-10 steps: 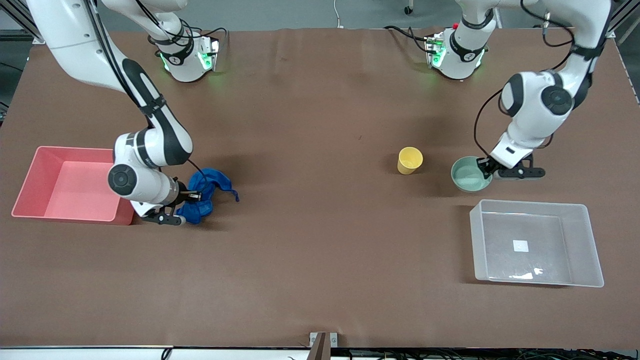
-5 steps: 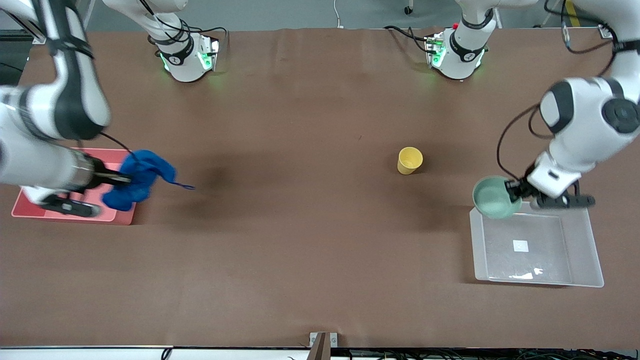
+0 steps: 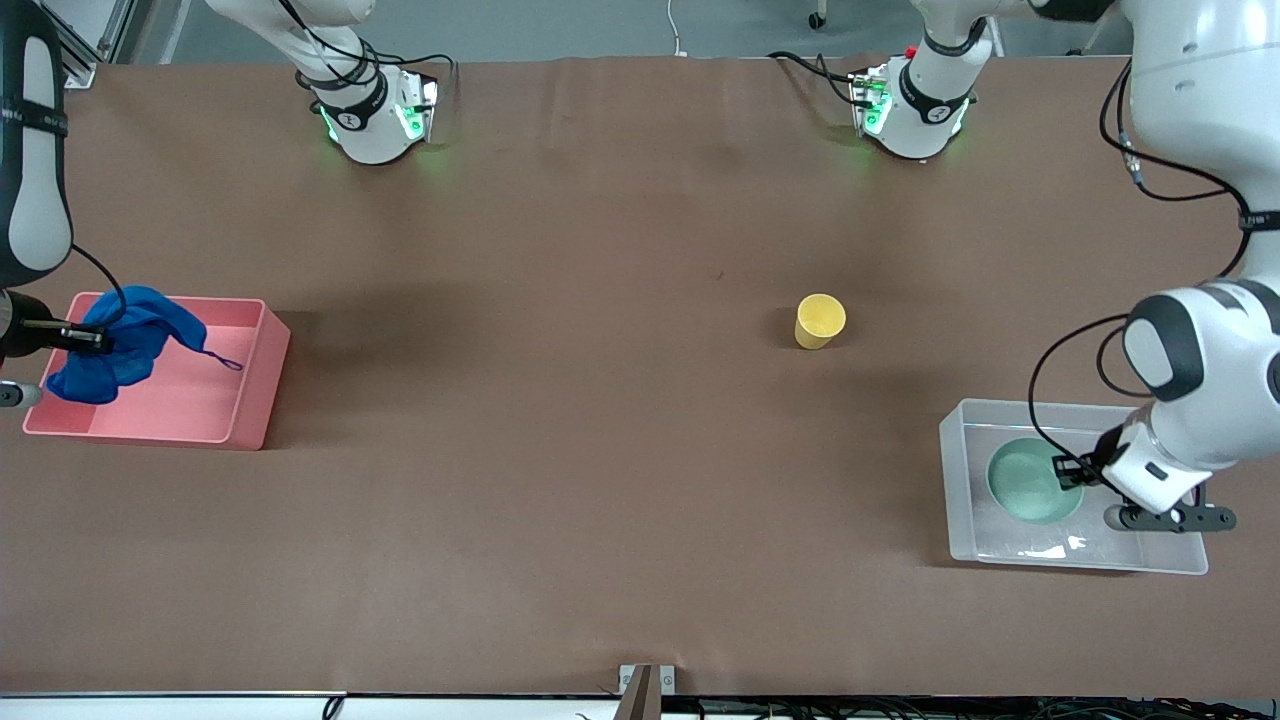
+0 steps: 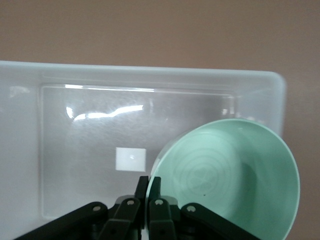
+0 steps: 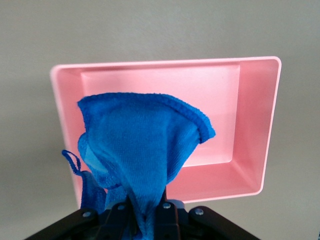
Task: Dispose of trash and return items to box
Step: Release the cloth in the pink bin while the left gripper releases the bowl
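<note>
Hanging bunched over the pink bin (image 3: 255, 380) at the right arm's end of the table — blue rag (image 3: 115, 345), pinched tight by the right gripper (image 3: 100, 341), loose thread trailing over the bin's floor. Being held by its rim over the clear box (image 3: 1170, 565) — mint-green bowl (image 3: 1030, 480), rim clamped by the left gripper (image 3: 1068, 472). Standing alone on the table, farther from the front camera than the box — yellow cup (image 3: 820, 320).
</note>
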Robot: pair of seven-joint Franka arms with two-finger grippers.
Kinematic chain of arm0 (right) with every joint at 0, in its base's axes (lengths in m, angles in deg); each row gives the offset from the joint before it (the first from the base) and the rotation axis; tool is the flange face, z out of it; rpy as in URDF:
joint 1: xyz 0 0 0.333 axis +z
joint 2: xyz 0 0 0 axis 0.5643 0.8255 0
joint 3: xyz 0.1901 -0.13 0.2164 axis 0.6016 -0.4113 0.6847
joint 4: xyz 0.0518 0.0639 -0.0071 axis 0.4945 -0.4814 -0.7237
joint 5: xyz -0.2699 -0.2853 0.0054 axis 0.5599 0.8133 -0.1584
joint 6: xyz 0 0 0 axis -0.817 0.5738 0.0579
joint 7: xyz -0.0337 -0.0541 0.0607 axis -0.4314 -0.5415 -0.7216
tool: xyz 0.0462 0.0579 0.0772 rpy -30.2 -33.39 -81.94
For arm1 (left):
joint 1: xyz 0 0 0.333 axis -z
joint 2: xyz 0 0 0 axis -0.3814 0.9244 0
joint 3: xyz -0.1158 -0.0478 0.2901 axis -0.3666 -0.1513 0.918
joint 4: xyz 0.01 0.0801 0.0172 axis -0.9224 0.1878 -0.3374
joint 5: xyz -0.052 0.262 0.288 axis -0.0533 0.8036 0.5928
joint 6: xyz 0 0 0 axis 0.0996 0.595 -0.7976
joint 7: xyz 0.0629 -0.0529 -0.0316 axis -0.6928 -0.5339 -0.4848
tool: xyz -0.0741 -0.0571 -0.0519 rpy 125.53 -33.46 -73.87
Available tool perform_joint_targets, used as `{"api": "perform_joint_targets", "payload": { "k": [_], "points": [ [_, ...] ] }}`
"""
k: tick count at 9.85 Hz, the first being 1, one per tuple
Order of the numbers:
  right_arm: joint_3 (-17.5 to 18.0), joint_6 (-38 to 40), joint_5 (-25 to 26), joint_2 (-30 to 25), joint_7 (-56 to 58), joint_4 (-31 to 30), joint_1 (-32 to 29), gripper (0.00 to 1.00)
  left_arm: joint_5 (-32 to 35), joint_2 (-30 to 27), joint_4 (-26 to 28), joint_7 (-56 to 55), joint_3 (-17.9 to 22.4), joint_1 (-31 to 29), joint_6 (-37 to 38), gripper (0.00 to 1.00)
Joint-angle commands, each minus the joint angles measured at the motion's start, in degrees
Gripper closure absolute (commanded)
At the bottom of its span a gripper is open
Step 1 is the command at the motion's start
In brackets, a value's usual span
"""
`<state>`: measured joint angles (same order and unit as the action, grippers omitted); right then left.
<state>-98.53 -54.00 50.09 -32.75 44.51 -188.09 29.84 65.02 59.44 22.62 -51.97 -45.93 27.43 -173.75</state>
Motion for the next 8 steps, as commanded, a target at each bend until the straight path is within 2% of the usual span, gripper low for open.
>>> {"api": "perform_joint_targets", "payload": {
  "k": [1,4,6,7,8],
  "points": [
    [-0.4,-9.1,1.2,-0.9,0.4,-8.6,0.4,0.99,-2.8,6.5,-4.2,2.8,1.8,0.1,1.0,0.99],
    [-0.5,-22.1,1.2,0.9,0.4,-18.4,-0.8,0.98,-5.8,10.0,-3.6,5.1,1.8,-0.3,-0.9,0.96],
    [-0.5,-27.8,1.2,3.6,0.4,-20.7,-1.2,0.89,-5.8,10.6,-2.2,5.2,1.9,-0.7,-3.1,0.9],
    [-0.5,-28.9,1.1,4.6,0.5,-20.7,-1.2,0.6,-5.9,10.9,-2.1,5.1,1.9,-0.7,-3.3,0.73],
    [-0.5,-28.7,1.1,4.6,0.5,-20.8,-1.1,0.13,-5.5,10.6,-2.1,5.2,1.9,-0.7,-3.3,0.37]
  ]
}}
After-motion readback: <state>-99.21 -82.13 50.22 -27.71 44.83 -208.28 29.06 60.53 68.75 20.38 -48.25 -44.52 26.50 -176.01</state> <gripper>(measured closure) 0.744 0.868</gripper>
